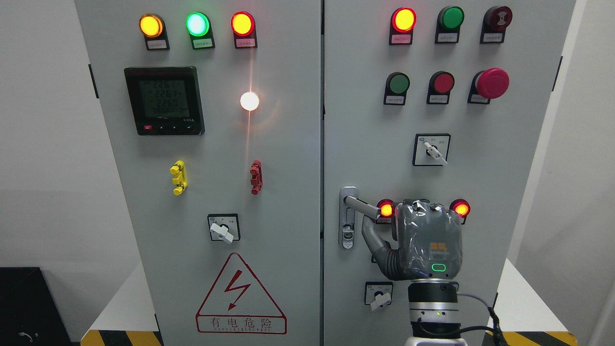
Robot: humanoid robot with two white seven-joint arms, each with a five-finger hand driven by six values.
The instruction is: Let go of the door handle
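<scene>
One robot hand (423, 240), the right, at cabinet's (288, 144) right door, fingers curled round handle (362, 206); thumb beneath.

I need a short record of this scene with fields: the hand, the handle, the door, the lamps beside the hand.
hand: right hand, raised in front of the right door
handle: door handle, lever swung out toward the hand
contact: fingers at the lever; grip cannot be confirmed
door: right door, appears closed
lamps: two red lamps lit
left hand: not in view
</scene>
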